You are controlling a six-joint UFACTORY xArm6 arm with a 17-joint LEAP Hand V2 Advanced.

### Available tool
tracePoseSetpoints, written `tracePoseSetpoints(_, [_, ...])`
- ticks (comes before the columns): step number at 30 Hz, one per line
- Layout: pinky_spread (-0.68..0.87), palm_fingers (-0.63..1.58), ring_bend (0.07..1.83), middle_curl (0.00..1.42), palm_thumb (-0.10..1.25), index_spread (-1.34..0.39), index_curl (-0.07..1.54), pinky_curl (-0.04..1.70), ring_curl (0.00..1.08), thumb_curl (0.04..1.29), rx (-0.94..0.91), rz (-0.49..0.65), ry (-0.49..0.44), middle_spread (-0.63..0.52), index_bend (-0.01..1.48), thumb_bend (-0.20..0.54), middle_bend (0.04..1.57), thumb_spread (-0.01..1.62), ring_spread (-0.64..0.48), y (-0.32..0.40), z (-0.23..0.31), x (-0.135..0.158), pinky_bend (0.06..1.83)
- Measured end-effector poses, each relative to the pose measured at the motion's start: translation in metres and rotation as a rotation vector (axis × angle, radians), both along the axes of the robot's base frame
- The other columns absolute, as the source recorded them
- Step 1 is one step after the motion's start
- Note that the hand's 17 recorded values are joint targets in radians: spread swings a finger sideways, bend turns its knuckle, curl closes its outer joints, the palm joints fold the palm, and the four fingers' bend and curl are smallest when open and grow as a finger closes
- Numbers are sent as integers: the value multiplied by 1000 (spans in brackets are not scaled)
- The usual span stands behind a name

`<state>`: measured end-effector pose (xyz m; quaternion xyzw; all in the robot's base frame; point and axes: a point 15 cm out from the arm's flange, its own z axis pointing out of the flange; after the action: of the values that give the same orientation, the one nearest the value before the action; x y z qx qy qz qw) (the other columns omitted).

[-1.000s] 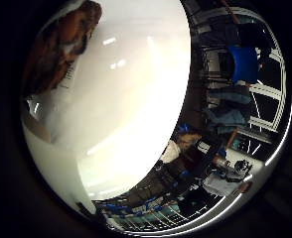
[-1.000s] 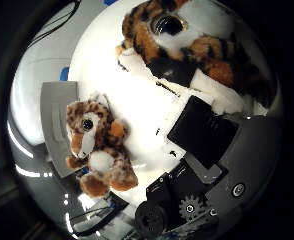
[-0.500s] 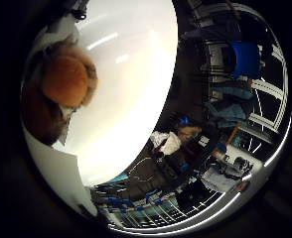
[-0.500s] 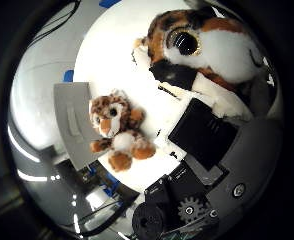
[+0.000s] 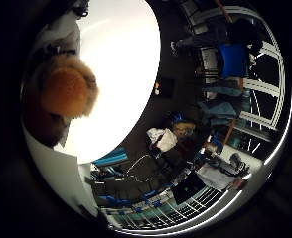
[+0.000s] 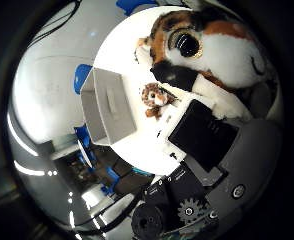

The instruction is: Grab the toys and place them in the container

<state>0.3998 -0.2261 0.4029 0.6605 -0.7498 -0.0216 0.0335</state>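
At inspection, your hand [image 6: 202, 150] held a large plush tiger [image 6: 207, 50] hard against the palm: it filled the upper right of the thumb-side frame, and its orange fur bulked at the left of the little-finger-side frame. Black and white finger parts lay across its underside, so I judged the fingers curled round it, though their tips were not visible. Beyond it, near the centre of the thumb-side frame, a small plush leopard [image 6: 155, 98] lay on the round white table [image 6: 137, 145], just beside the grey open container [image 6: 109, 107] at centre left. You needed to keep the grasp firm, bring the palm squarely over the container's mouth, and release only once the toy cleared the near wall; the small leopard remained outstanding
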Motion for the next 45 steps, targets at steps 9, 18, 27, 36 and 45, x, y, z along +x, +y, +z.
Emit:
tracePoseSetpoints(9, [-199,1067,1370,959,1034,-278,953,860,757,502,-40,134,-75,-205,982,-10,1195,1225,-235,98,74,-10,1323])
tracePoseSetpoints(18, [-205,1075,1365,970,1038,-283,971,896,762,513,-43,251,-132,-207,962,-9,1182,1207,-235,212,94,0,1295])
tracePoseSetpoints(27, [-210,1083,1362,976,1043,-282,976,918,762,523,-25,367,-172,-209,945,-11,1174,1191,-233,323,89,7,1275])
tracePoseSetpoints(36, [-261,1093,1342,944,842,-292,942,877,725,432,-6,382,-167,-218,864,-29,1119,1260,-229,361,63,29,1203])
tracePoseSetpoints(45, [-288,323,1014,699,664,-425,732,658,519,328,-21,365,-55,-245,239,-22,728,1245,-210,348,27,36,893])
